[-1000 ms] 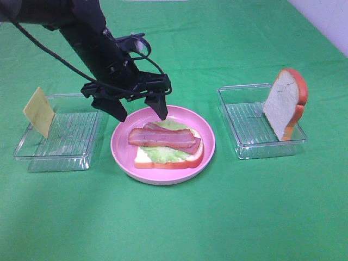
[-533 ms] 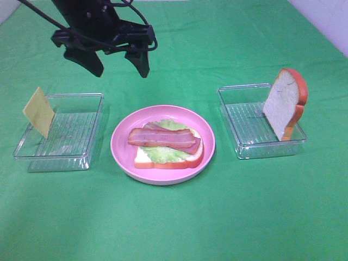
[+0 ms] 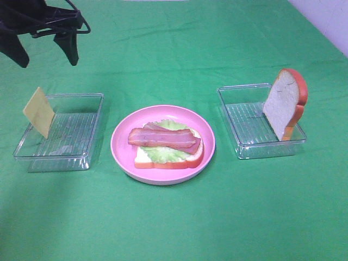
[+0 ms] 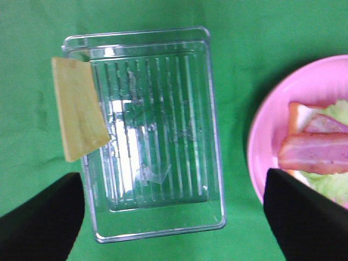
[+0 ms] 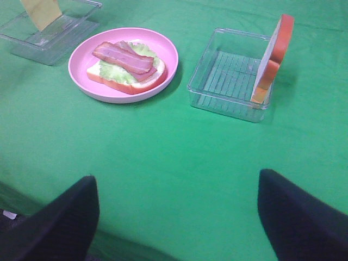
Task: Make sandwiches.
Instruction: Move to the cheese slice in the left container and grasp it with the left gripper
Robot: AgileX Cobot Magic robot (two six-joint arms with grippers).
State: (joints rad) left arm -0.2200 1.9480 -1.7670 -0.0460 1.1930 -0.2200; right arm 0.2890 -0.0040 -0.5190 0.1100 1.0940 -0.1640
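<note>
DONE: bottom slice (image 3: 168, 163), lettuce (image 3: 163, 154), bacon (image 3: 162, 137) stacked on plate (image 3: 120, 142), bench centre | LEFT TO DO: cheese (image 3: 38, 112) leaning on left tray (image 3: 60, 163); top slice (image 3: 281, 106) propped in right tray (image 3: 244, 147) | left tool (image 3: 47, 57) wide, empty, above far-left corner | right tool (image 5: 176, 228) wide, empty.

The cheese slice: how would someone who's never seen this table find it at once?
From the pink plate at the centre of the green cloth, look to the clear tray on its left. The cheese slice leans on that tray's outer edge: thin, plain yellow, unlike the thick white, red-crusted bread slice in the right tray.
</note>
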